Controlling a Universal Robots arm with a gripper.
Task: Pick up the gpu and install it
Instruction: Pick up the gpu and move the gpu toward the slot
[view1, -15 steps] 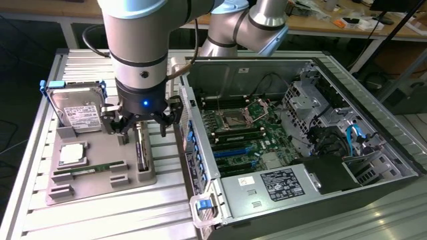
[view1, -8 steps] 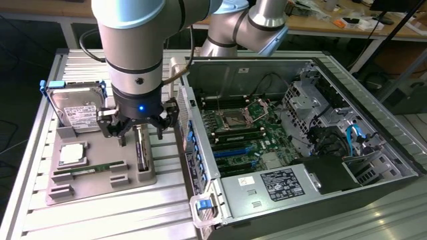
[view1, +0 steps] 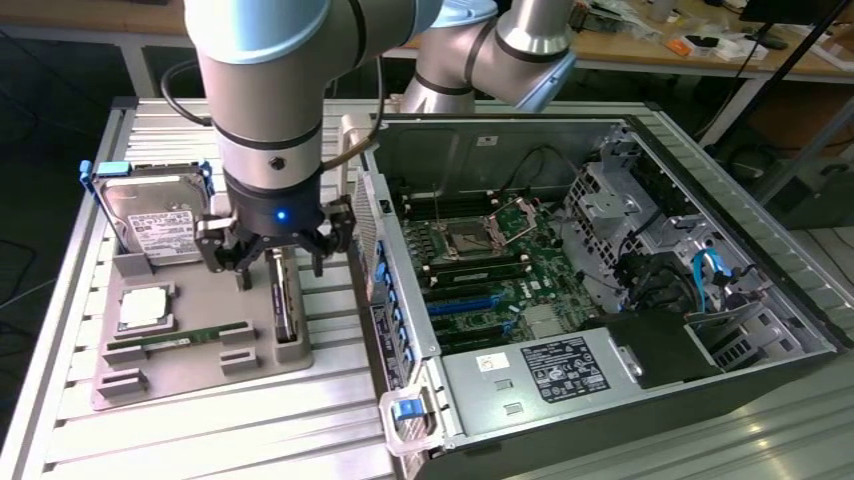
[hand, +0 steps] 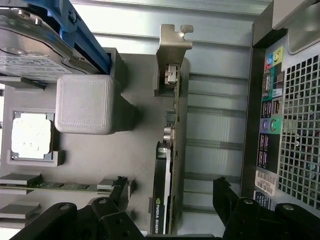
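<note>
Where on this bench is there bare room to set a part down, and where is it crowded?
Bare slatted table lies on the camera's side of the grey holder, up to the computer case corner. Crowded: the holder, with hard drive, gpu and open gripper above it; the holder-to-case strip is narrow.

The exterior camera is looking down from high above the bench (view1: 200, 430), taking in the whole open computer case (view1: 494, 150) and the grey tray (view1: 200, 378) beside the case. The wrist camera is facing straight down past the pincer (hand: 170, 182), close to the tray. Both are sharing the tray, the gpu (hand: 167, 155) and the case's rear panel.
</note>
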